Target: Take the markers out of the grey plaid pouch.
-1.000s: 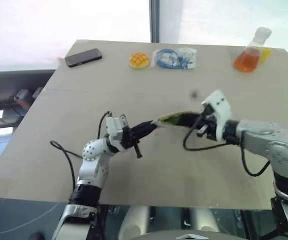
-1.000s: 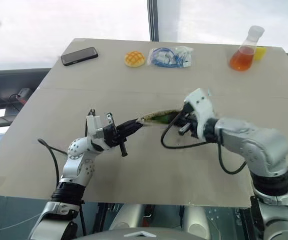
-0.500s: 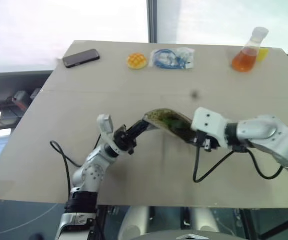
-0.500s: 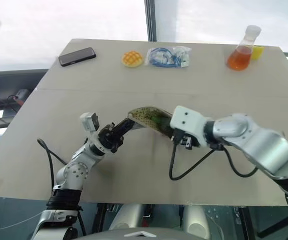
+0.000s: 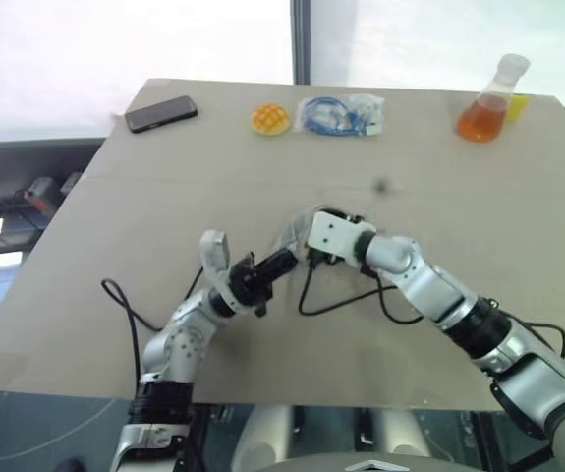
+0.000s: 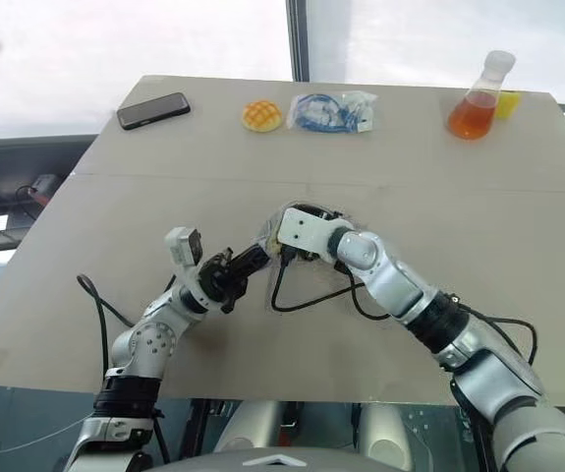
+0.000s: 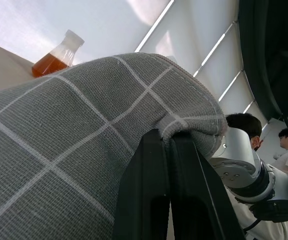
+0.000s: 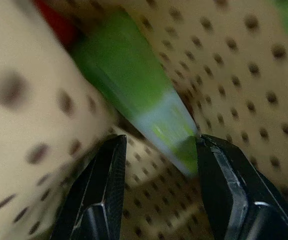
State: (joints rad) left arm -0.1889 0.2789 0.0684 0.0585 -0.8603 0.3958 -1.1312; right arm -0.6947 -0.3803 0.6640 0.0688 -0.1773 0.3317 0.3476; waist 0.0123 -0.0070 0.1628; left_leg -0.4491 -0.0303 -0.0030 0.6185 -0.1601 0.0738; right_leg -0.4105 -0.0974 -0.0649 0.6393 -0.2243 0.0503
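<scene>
Both jaws engage soft plaid pouch [image 7: 83, 130]: left pinching fabric, right parted around green marker [image 8: 133, 85].

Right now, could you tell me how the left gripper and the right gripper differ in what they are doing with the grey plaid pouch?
The left gripper is shut on the grey plaid pouch, pinching its outer fabric; the right gripper is inside the pouch, against the dotted lining. The left gripper's fingers are pressed together; the right gripper's stand apart, with a green marker tip between them, not clearly clamped. Both work on the same pouch above the table.
</scene>
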